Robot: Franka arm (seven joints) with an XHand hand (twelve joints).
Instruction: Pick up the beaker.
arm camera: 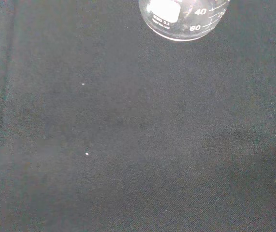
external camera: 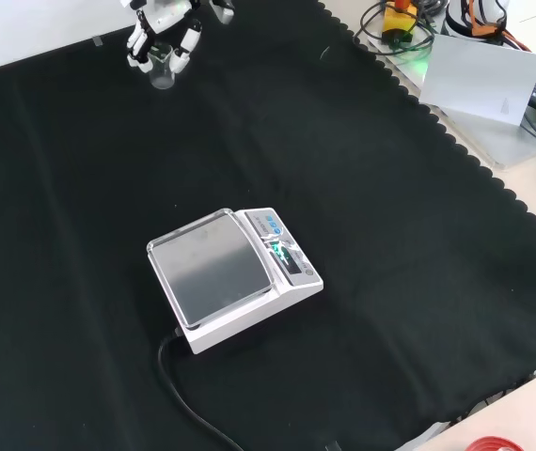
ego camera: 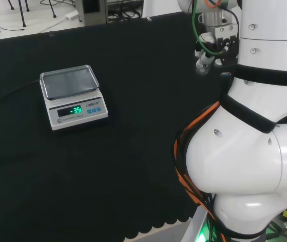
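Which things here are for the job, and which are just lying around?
For the job:
- beaker, clear glass, between the curled fingers
- hand, closed round the beaker, at the top of the front view

Just lying around:
- scale, mid-cloth, nothing on its pan
- its black cable
- black cloth covering the bench

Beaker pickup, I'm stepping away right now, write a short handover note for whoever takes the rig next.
Hand: at the far edge of the cloth in the front view, fingers curled round the beaker.
Beaker: small clear glass one with printed graduations; whether it is off the black cloth can't be told.
Scale: mid-cloth, pan bare, display lit, well apart from the hand.
Done: the hand has closed on the beaker.
Left: make sure it is clear of the cloth.
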